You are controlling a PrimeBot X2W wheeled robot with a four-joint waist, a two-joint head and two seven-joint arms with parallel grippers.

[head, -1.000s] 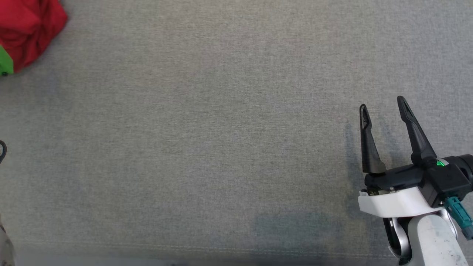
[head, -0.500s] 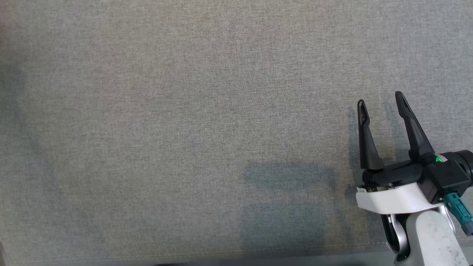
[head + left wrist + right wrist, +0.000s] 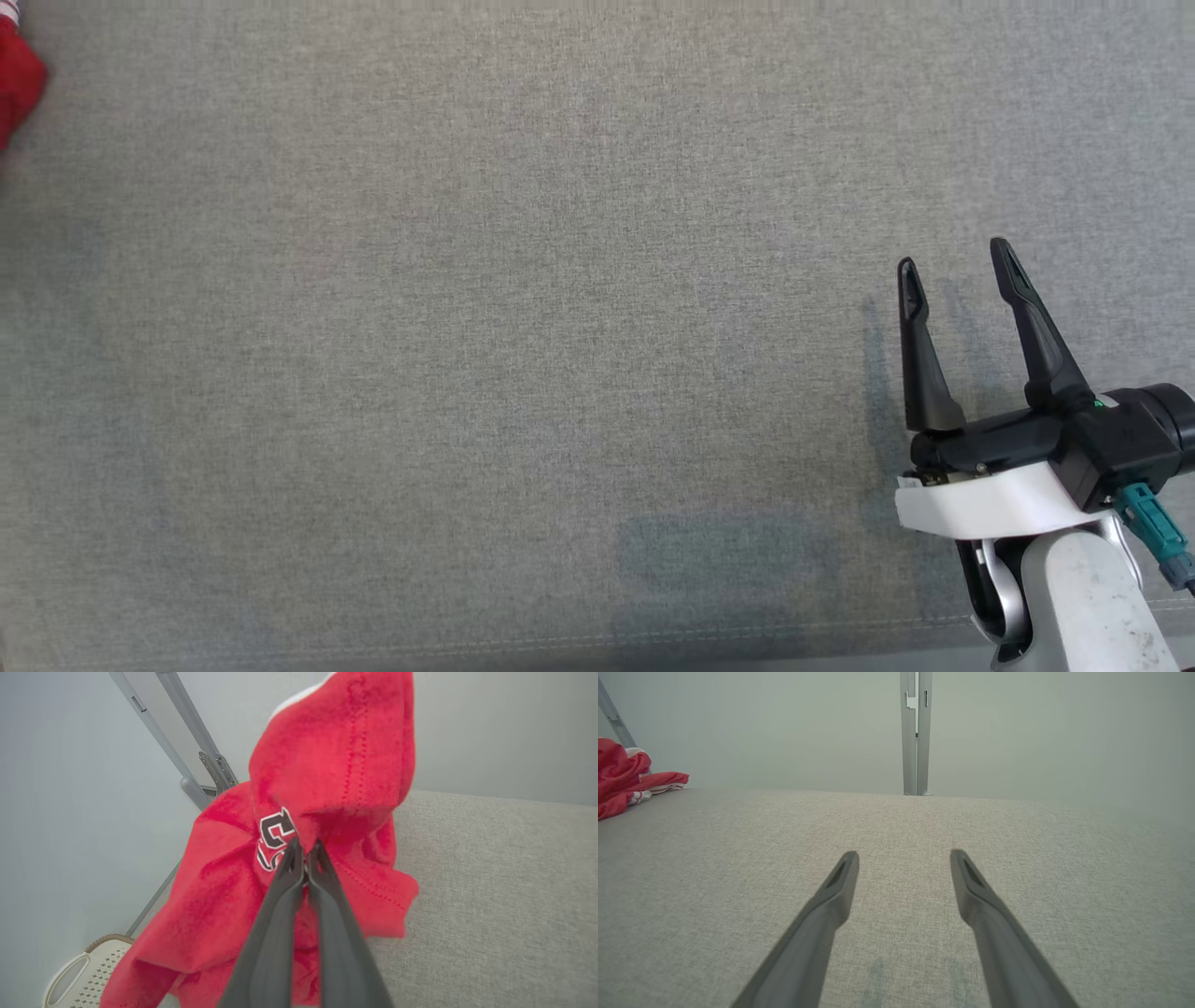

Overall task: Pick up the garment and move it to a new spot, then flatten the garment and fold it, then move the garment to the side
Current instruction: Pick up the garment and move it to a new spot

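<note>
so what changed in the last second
The left gripper has shut on the red garment, pinching a fold beside its lettering. The right gripper stayed open above the grey surface, in much the same pose.

The garment (image 3: 327, 756) is red with black-and-white lettering. The surface (image 3: 467, 327) is woven grey. The right gripper (image 3: 954, 256) is black, its cuff (image 3: 990, 502) white, its connector (image 3: 1153, 523) teal.

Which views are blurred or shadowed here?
Head view: sharp, even light; a soft shadow patch on the grey surface bottom centre, another beside the right end effector. Left wrist view: red garment fairly sharp, left end effector soft up close. Right wrist view: flat light, no glare.
</note>
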